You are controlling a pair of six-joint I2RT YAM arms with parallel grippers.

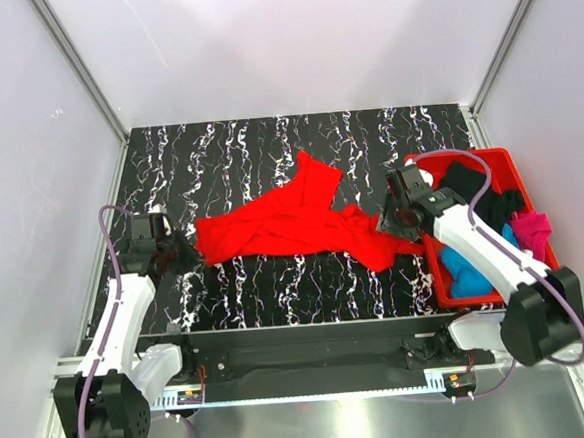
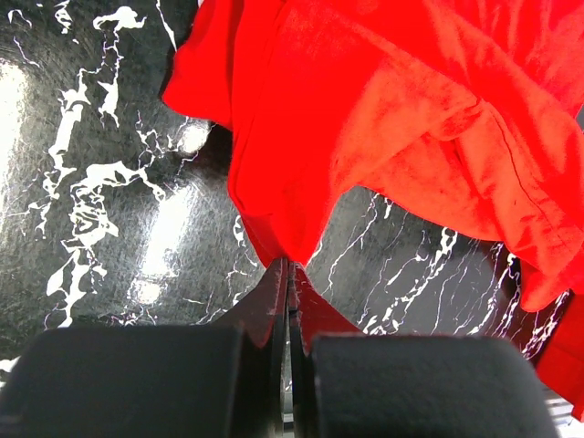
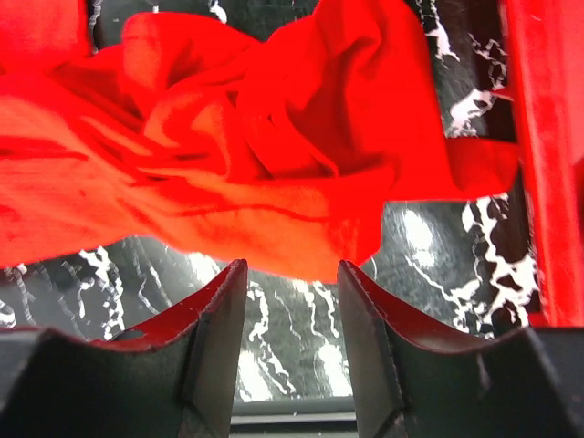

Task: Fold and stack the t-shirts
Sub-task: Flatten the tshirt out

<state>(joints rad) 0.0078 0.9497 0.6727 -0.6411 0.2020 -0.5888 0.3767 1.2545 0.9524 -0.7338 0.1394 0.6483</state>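
Nearest the lens in the left wrist view, the left gripper (image 2: 287,266) is pinching a corner of the red t-shirt (image 2: 365,119), its two black fingers pressed together with cloth caught between them. From above, the left arm (image 1: 119,321) is reaching forward and bending inward, so its gripper is sitting at the shirt's left end. The shirt is lying crumpled and stretched across the black marbled tabletop (image 1: 237,153). At the shirt's right end, the right arm (image 1: 485,251) is slanting leftward, and the right gripper (image 3: 290,274) is hanging with its jaws apart, the shirt's hem just beyond the fingertips and ungripped. Right of the shirt, the red plastic bin (image 1: 439,269) is holding a black tee (image 1: 481,191), a blue tee (image 1: 466,272) and a magenta tee (image 1: 531,230).
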